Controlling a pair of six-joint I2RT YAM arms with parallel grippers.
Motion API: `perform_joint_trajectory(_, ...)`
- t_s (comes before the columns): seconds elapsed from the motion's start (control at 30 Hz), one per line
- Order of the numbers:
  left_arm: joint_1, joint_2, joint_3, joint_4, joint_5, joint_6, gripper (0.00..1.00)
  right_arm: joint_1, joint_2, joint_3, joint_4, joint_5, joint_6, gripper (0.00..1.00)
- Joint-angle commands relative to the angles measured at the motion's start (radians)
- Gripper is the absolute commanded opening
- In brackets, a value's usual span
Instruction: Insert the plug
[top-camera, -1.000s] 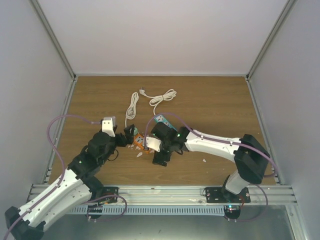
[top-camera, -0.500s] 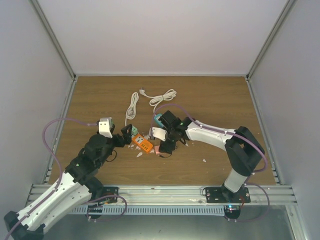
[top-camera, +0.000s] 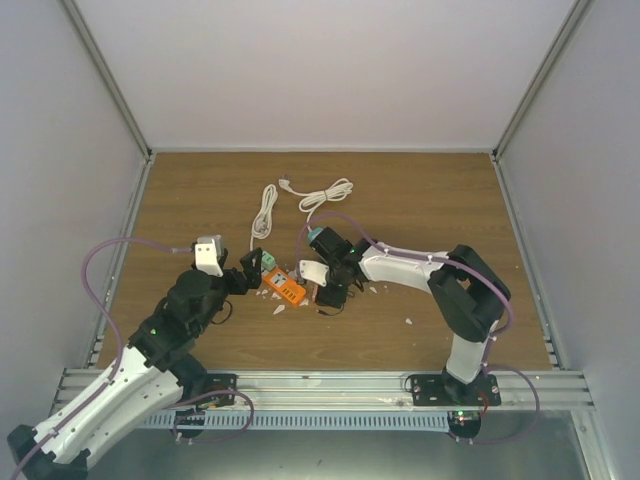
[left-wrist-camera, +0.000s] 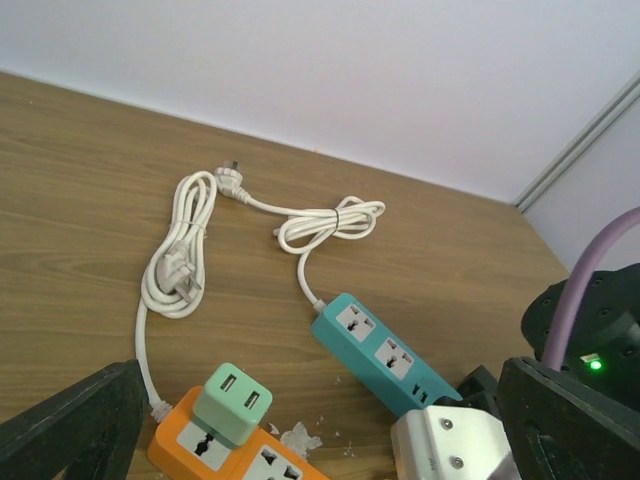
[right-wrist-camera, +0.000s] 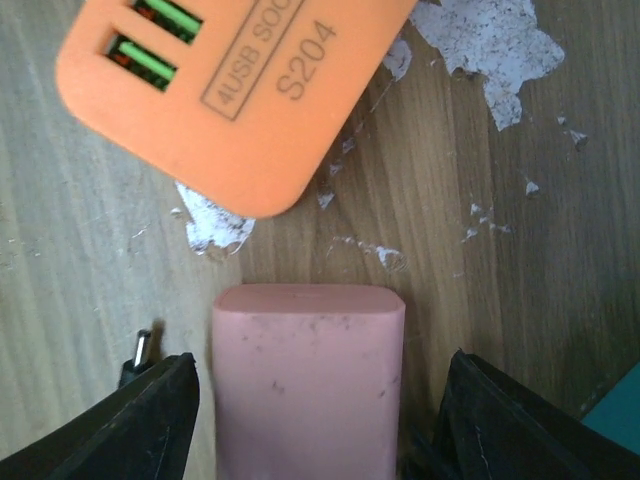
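At the right end of the orange power strip (top-camera: 287, 289), the right gripper (right-wrist-camera: 320, 405) stands with fingers apart, one on each side of a pink block (right-wrist-camera: 308, 370); gaps show on both flanks and nothing is clamped. The plug is the pink block; a metal tip (right-wrist-camera: 141, 348) on a dark body, just beside the pink block and half hidden by a finger, is a thin cable's connector. At the strip's left end, which bears a green adapter (left-wrist-camera: 232, 402), the left gripper (left-wrist-camera: 315, 425) hangs fully spread and empty. Beyond the strip lie a teal power strip (left-wrist-camera: 385, 355) and a coiled white cord (left-wrist-camera: 178, 262). Recommendation: verify the target before closing; centre the jaws on the pink block; grip its flat sides squarely with the prongs clear; steady the strip with the left gripper.
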Motion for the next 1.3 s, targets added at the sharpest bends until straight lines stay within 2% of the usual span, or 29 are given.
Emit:
perform_joint_trajectory(0.0, 0.007, -0.007, -0.012, 0.024, -0.027, -0.008, 0.99, 0.007, 0.051, 0.052, 0.005, 0.028, 0.005, 0.69)
perform_joint_trajectory(0.2, 0.007, -0.003, -0.013, 0.023, -0.034, -0.011, 0.99, 0.005, 0.073, 0.094, 0.007, 0.033, 0.017, 0.62)
perform_joint_trajectory(0.4, 0.007, -0.006, -0.011, 0.019, -0.044, -0.016, 0.99, 0.006, 0.07, 0.114, 0.008, 0.039, 0.045, 0.36)
perform_joint_trajectory(0.53, 0.007, -0.007, -0.011, 0.017, -0.042, -0.018, 0.99, 0.01, -0.012, 0.08, 0.061, 0.03, 0.065, 0.31)
perform_joint_trajectory(0.57, 0.008, -0.009, -0.011, 0.017, -0.043, -0.018, 0.99, 0.014, -0.026, 0.073, 0.067, 0.03, 0.07, 0.31)
perform_joint_trajectory(0.63, 0.009, -0.009, -0.012, 0.016, -0.044, -0.018, 0.99, 0.024, -0.035, 0.063, 0.068, 0.054, 0.084, 0.42)
perform_joint_trajectory(0.73, 0.009, -0.01, -0.011, 0.017, -0.044, -0.018, 0.99, 0.03, -0.033, 0.049, 0.076, 0.101, 0.101, 0.54)
perform_joint_trajectory(0.8, 0.009, -0.01, -0.013, 0.015, -0.041, -0.019, 0.99, 0.03, -0.031, 0.037, 0.098, 0.129, 0.115, 0.71)
perform_joint_trajectory(0.83, 0.009, -0.011, -0.013, 0.015, -0.041, -0.019, 0.99, 0.029, -0.029, 0.034, 0.106, 0.132, 0.122, 0.76)
perform_joint_trajectory(0.97, 0.011, -0.009, -0.013, 0.016, -0.042, -0.019, 0.99, 0.028, -0.005, 0.063, 0.118, 0.163, 0.202, 0.78)
perform_joint_trajectory(1.1, 0.011, -0.005, -0.013, 0.017, -0.044, -0.019, 0.99, 0.026, 0.018, 0.101, 0.107, 0.255, 0.282, 0.75)
perform_joint_trajectory(1.27, 0.011, -0.005, -0.013, 0.017, -0.048, -0.021, 0.99, 0.023, 0.063, 0.147, 0.065, 0.266, 0.366, 0.72)
